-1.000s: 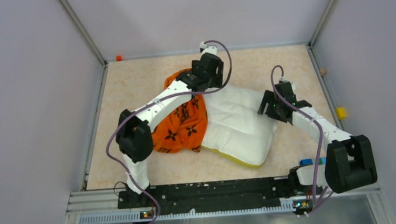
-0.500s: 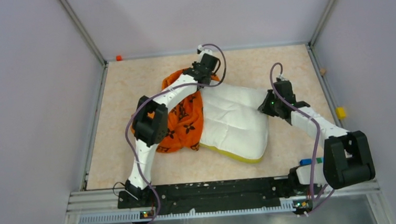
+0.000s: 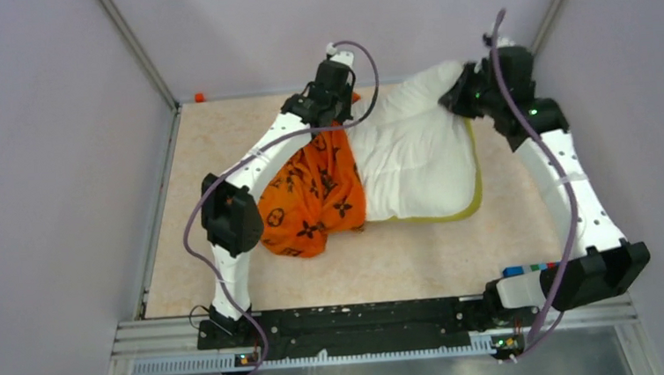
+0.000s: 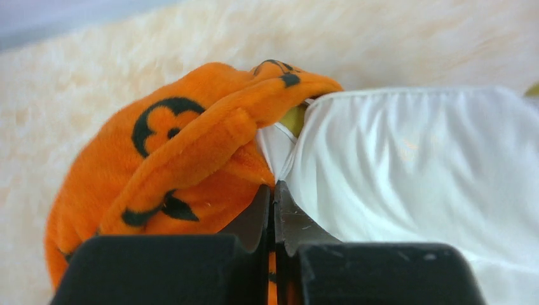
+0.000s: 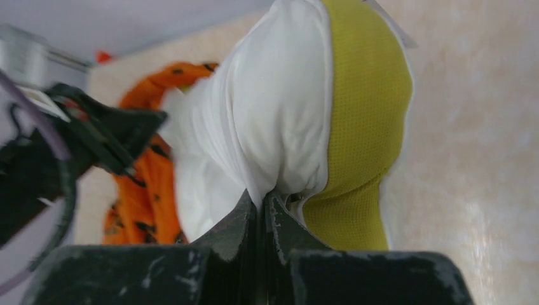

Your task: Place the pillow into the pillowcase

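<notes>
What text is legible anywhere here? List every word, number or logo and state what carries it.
None can be read.
The pillowcase carries black flower, circle and monogram-like motifs, but no letters resolve.
The pillow shows no print.

End effectors point(image 4: 273, 198) point(image 5: 260, 202) pinched tight (arms outstretched)

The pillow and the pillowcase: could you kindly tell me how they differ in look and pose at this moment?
The pillow is white with yellow trim; the pillowcase is orange with black motifs. The pillow spreads plump and broad, while the pillowcase hangs bunched and creased. The right gripper pinches the pillow's far corner; the left gripper pinches the pillowcase's top edge. Both are soft and partly lifted.
</notes>
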{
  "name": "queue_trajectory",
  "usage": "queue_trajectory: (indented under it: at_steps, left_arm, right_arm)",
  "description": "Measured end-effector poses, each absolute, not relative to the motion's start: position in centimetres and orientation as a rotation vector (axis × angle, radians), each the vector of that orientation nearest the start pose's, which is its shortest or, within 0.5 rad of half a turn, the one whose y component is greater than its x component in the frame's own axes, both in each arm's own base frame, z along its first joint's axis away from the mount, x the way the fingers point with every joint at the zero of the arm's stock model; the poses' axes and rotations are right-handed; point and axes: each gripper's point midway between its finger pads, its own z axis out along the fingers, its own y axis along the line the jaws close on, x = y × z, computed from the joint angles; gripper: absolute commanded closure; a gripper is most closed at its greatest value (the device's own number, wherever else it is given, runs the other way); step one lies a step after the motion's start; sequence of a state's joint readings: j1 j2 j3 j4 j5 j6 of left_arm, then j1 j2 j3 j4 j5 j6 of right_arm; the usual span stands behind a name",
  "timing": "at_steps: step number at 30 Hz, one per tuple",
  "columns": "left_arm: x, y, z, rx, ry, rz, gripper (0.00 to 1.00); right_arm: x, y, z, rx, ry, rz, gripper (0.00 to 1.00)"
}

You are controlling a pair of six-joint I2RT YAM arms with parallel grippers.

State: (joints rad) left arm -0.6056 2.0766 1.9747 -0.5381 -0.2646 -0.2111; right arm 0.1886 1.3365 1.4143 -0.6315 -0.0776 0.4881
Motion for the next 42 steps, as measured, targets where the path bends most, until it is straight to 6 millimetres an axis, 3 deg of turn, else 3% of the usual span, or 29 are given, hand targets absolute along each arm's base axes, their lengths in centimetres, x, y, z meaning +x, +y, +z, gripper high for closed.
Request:
queue_trajectory:
  at_steps: [3,4,7,9,11,14,16,17,19,21,24,25,27,28,30,32,34,37,42]
  left_arm:
    - [48.1,-30.9,26.9,0.298,2.059,-0.346,1.00]
    - [47.5,-31.7,30.1,0.302,2.004,-0.434,1.00]
    - [45.3,-34.1,37.6,0.319,1.856,-0.687,1.00]
    - [44.0,-35.8,41.5,0.329,1.764,-0.844,1.00]
    - [42.5,-37.2,45.1,0.339,1.680,-0.991,1.00]
    - [41.2,-37.6,48.1,0.333,1.617,-1.110,1.00]
    - [41.4,-37.0,47.9,0.313,1.630,-1.144,1.00]
    - [41.8,-36.2,46.9,0.292,1.662,-1.152,1.00]
    - [42.9,-33.9,42.8,0.231,1.759,-1.151,1.00]
    - [43.6,-31.8,37.5,0.161,1.877,-1.135,1.00]
    - [43.7,-28.0,26.1,-0.001,2.101,-1.058,1.00]
    - [43.3,-26.7,22.0,-0.065,2.182,-1.019,0.99]
    - [41.4,-23.7,14.2,-0.220,2.342,-0.933,0.62]
    - [40.6,-22.5,12.2,-0.270,2.384,-0.903,0.48]
    - [38.7,-20.1,9.0,-0.394,2.451,-0.869,0.29]
    - [37.4,-18.5,7.4,-0.484,2.489,-0.868,0.16]
    - [37.1,-17.6,6.9,-0.532,2.496,-0.867,0.08]
    - [37.2,-16.4,8.0,-0.557,2.460,-0.832,0.01]
    - [37.0,-12.5,11.7,-0.616,2.362,-0.660,0.01]
  right_arm:
    - [37.2,10.6,40.5,0.212,1.919,0.528,1.00]
    - [36.7,10.5,43.7,0.193,1.852,0.541,1.00]
    - [33.4,10.0,54.3,0.138,1.626,0.578,1.00]
    - [30.9,9.6,59.8,0.112,1.490,0.595,1.00]
    - [28.4,9.2,64.1,0.088,1.367,0.615,1.00]
    - [25.8,9.6,66.2,0.047,1.288,0.669,1.00]
    - [25.0,10.3,65.5,0.023,1.304,0.714,1.00]
    - [24.9,10.9,64.6,0.008,1.328,0.743,1.00]
    - [25.8,12.4,62.1,-0.012,1.399,0.785,1.00]
    - [27.3,15.6,57.4,-0.046,1.538,0.841,1.00]
    - [28.3,23.1,49.1,-0.154,1.759,0.922,1.00]
    - [27.8,26.5,45.6,-0.219,1.835,0.956,1.00]
    - [24.8,33.2,38.3,-0.373,1.984,1.029,1.00]
    - [23.0,35.6,35.7,-0.437,2.033,1.066,1.00]
    - [18.8,39.7,30.9,-0.560,2.126,1.142,1.00]
    - [15.9,42.2,28.1,-0.639,2.193,1.175,1.00]
    - [15.0,43.8,26.1,-0.661,2.237,1.172,1.00]
    - [16.1,44.4,24.5,-0.607,2.278,1.146,1.00]
    - [19.2,44.1,25.5,-0.486,2.236,1.143,1.00]
